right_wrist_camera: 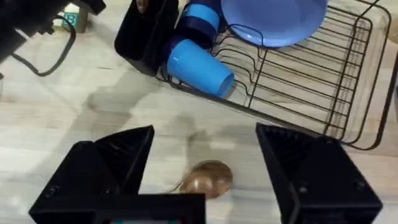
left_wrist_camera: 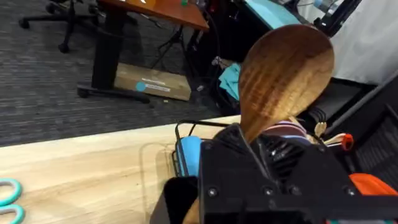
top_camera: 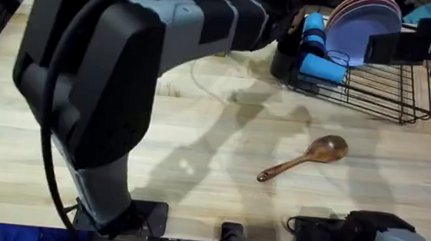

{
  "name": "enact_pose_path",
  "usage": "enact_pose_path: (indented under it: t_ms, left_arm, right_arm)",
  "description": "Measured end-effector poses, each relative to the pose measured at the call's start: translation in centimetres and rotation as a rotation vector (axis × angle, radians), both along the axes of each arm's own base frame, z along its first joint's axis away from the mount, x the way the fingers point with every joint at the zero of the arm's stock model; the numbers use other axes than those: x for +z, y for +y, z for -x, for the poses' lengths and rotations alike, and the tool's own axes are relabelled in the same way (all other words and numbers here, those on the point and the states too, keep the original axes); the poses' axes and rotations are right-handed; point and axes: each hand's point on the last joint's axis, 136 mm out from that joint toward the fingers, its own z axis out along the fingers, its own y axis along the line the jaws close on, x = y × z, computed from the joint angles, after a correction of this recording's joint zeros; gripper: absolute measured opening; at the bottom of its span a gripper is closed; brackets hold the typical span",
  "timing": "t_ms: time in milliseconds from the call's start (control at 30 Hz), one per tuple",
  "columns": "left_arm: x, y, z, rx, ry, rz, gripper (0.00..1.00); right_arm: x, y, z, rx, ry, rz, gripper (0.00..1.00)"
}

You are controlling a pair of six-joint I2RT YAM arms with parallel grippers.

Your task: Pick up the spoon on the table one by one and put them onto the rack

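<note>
**One spoon carried to the rack, one waiting on the table**

My left gripper (left_wrist_camera: 249, 155) is clamped on the first spoon (left_wrist_camera: 283, 78), bowl end up and handle down between the fingers, so the handle can drop straight into the black utensil holder (right_wrist_camera: 146, 34) at the near end of the rack (right_wrist_camera: 323, 81). In the left wrist view the bowl stands high above the fingers, with the rack's blue cups (right_wrist_camera: 199, 62) just beyond; the overhead view shows my left arm stretched across toward that corner, though I can't quite tell whether the handle tip is over the holder's mouth yet

The second spoon (top_camera: 305, 158) lies flat on the table (top_camera: 198, 142), near the rack but apart from it, bowl toward the rack. My right gripper (right_wrist_camera: 205, 171) hangs above it with its fingers spread wide, the bowl showing between them, ready to descend
</note>
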Motion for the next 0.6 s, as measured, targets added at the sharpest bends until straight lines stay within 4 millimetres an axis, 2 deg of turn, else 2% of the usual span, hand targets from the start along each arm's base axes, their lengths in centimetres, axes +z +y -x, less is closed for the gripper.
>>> enact_pose_path:
  t_ms: [433,600]
  left_arm:
    - [-0.8,0.0,0.0,-0.004,0.002,-0.036,0.044]
    - [-3.1,0.3,0.3,-0.006,0.073,-0.098,0.044]
  right_arm:
    - [0.0,0.0,0.0,0.000,0.000,0.000,0.996]
    - [0.0,0.0,0.0,0.000,0.000,0.000,0.996]
